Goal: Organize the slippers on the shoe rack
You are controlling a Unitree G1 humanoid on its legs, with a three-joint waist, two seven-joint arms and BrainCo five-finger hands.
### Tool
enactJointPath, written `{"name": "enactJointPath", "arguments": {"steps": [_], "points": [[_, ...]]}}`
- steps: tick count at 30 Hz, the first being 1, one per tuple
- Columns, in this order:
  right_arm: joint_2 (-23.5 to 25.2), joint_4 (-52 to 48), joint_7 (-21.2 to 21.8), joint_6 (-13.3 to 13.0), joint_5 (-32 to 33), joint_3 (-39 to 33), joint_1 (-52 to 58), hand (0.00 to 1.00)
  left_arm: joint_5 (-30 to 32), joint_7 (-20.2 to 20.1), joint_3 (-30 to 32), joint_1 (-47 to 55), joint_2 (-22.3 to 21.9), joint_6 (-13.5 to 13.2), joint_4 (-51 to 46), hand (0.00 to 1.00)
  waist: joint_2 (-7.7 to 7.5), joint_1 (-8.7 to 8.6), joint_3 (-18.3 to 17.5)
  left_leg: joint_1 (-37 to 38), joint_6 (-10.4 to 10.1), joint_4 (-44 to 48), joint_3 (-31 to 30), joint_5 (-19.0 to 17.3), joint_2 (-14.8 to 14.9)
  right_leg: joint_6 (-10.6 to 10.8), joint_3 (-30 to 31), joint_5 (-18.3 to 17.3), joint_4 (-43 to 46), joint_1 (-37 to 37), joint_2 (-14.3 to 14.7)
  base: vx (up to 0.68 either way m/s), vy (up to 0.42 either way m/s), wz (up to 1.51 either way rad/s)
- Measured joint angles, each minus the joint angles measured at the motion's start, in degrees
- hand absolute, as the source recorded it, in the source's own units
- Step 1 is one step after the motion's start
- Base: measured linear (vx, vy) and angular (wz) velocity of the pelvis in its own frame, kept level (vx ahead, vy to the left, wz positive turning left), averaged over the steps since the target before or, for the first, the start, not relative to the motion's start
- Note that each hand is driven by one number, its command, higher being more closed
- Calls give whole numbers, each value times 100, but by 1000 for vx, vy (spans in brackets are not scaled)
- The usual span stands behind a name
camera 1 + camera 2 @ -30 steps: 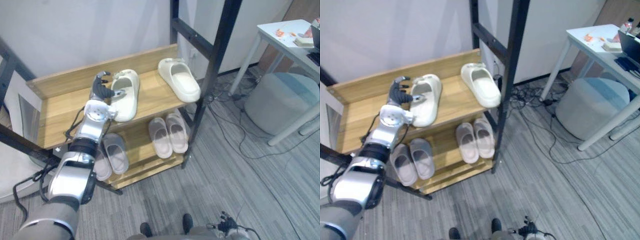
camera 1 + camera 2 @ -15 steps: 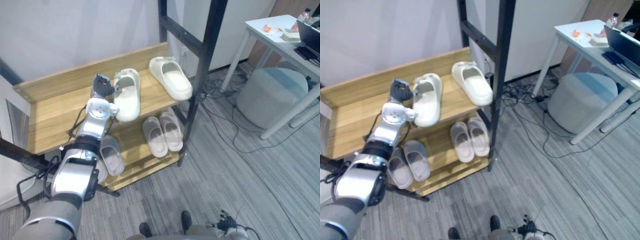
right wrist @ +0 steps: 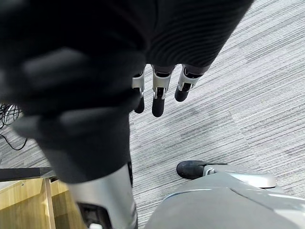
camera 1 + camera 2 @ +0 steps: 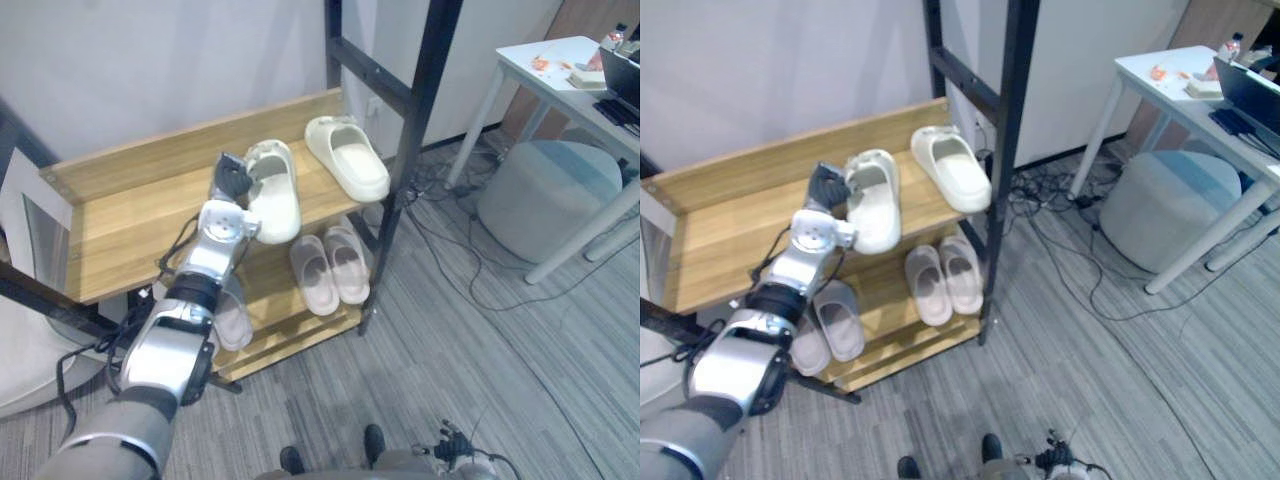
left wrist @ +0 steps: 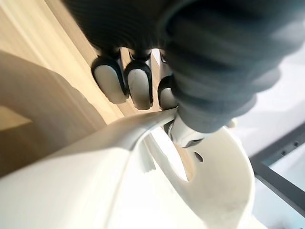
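Note:
Two cream slippers lie on the top board of the wooden shoe rack (image 4: 120, 230). My left hand (image 4: 229, 184) is at the wall end of the left cream slipper (image 4: 277, 198), its fingers (image 5: 134, 85) curled over that slipper's rim (image 5: 143, 125) with the thumb inside: shut on it. The other cream slipper (image 4: 349, 158) lies apart to the right. My right hand (image 3: 158, 98) hangs low over the grey floor with straight fingers, holding nothing.
On the lower shelf sit a pinkish pair (image 4: 329, 268) and a grey pair (image 4: 833, 318). A black frame post (image 4: 420, 120) stands at the rack's right end. Right of it are cables (image 4: 450, 215), a round grey pouf (image 4: 555, 200) and a white table (image 4: 570, 75).
My left hand's fingers, spread beside the slipper a second ago, have curled shut on its rim. The whole picture has shifted with the camera. The right hand has not moved.

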Motion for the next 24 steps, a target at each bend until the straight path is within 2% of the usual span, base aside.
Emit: {"name": "enactJointPath", "arguments": {"steps": [10,18,24], "points": [[-4,-3,-4,7,1,-8,1,0,-302,20,-50,-3,-352,-22,-102,100,28,-51,-17,-3,0,0,-6,0,-2,2,-8,1,-1,-1,-5,0,0,0],[47,3,-10,10,5,-223,14,0,-312,61,-20,-290,-343,3,301,100,49,-68,-27,-6,-2,0,14,-1,-2,7,12,5,-2,-14,-4,-1,-1,-1],[39,2,-23,7,12,-251,16,0,-308,166,259,-355,-326,9,419,100,95,-80,-40,-81,-4,1,135,-4,0,11,121,48,-2,-143,7,-5,-6,-10]]}}
